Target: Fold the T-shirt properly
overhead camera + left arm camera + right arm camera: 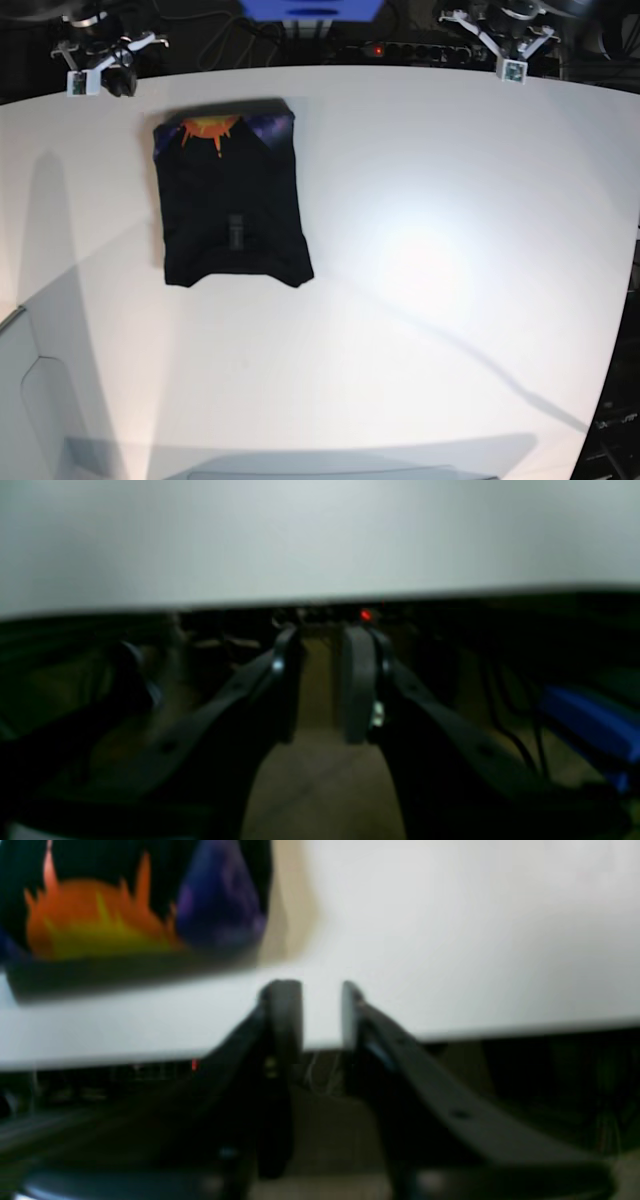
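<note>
- The large black short-sleeved cloth T-shirt (230,205) lies folded into a compact, roughly rectangular packet on the wide white table (430,280), toward the far side, on the base view's left; its orange sunburst and purple print (208,130) shows only along the far edge, and the near hem flares slightly at the corners.
- By the look of it the folding is essentially done: the sleeves are tucked out of sight and neither gripper touches the cloth.
- The right gripper (312,990) hangs just past the table's far edge, near the packet's printed end but apart from it; its black fingers stand at a narrow gap with nothing between them.
- The left gripper (325,635) sits well apart, beyond the far edge on the other side, fingers likewise narrow and empty.
- What remains, I judge, is at most tidying the flared hem, otherwise parking both arms clear.
</note>
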`<state>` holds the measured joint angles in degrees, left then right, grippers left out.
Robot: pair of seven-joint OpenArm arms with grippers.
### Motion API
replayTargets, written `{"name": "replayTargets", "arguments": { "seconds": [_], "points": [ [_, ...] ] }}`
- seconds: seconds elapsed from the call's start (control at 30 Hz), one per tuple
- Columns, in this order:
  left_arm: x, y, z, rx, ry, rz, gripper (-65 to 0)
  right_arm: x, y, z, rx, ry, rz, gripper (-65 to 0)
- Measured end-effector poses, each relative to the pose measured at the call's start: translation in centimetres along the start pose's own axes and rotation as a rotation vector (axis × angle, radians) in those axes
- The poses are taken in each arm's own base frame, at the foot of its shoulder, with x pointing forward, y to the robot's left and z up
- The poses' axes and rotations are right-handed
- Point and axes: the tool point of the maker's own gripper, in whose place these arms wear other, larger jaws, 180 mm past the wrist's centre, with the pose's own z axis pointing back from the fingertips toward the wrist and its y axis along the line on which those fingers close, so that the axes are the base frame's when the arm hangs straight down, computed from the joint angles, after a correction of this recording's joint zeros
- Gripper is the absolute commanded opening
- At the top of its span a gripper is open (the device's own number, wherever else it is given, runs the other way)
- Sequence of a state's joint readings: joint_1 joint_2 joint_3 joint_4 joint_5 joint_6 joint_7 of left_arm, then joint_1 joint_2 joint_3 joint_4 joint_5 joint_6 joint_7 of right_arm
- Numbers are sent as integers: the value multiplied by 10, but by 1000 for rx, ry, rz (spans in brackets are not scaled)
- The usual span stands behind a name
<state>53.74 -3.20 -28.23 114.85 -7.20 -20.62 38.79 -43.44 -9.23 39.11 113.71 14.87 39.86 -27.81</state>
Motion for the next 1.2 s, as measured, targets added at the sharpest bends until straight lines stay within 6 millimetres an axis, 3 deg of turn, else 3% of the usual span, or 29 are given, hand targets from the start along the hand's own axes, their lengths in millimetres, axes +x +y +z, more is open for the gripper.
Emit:
{"name": "replayTargets", "arguments": {
  "seconds": [0.07, 0.17, 0.27, 0.37, 0.5, 0.8, 0.87, 0.97, 1.1, 1.2],
  "points": [
    [-4, -14, -1, -35, 10, -5, -509, -13, -1, 7, -2, 36, -3, -650],
    [-15, -40, -5, -108, 37, -5, -509, -39, -2, 10, 1, 94, -45, -650],
    [-41, -55, -15, -149, 105, 8, -510, -75, -3, 7, 7, 181, -110, -650],
    [-66, -66, -26, -181, 175, 29, -510, -95, -5, 5, 11, 227, -140, -650],
    [-98, -69, -50, -193, 261, 79, -511, -116, -8, 0, 22, 262, -184, -650],
    [-156, -71, -104, -111, 326, 261, -511, -200, -20, -39, 45, 483, -273, -650],
    [-165, -77, -119, -123, 350, 287, -511, -204, -16, -51, 44, 452, -292, -650],
    [-171, -82, -140, -118, 365, 329, -511, -220, 6, -65, 95, 466, -260, -650],
    [-178, -82, -155, -97, 322, 362, -511, -263, 67, -71, 275, 605, -166, -650],
    [-198, -93, -160, -97, 362, 396, -511, -277, 101, -74, 357, 604, -205, -650]
  ]
}}
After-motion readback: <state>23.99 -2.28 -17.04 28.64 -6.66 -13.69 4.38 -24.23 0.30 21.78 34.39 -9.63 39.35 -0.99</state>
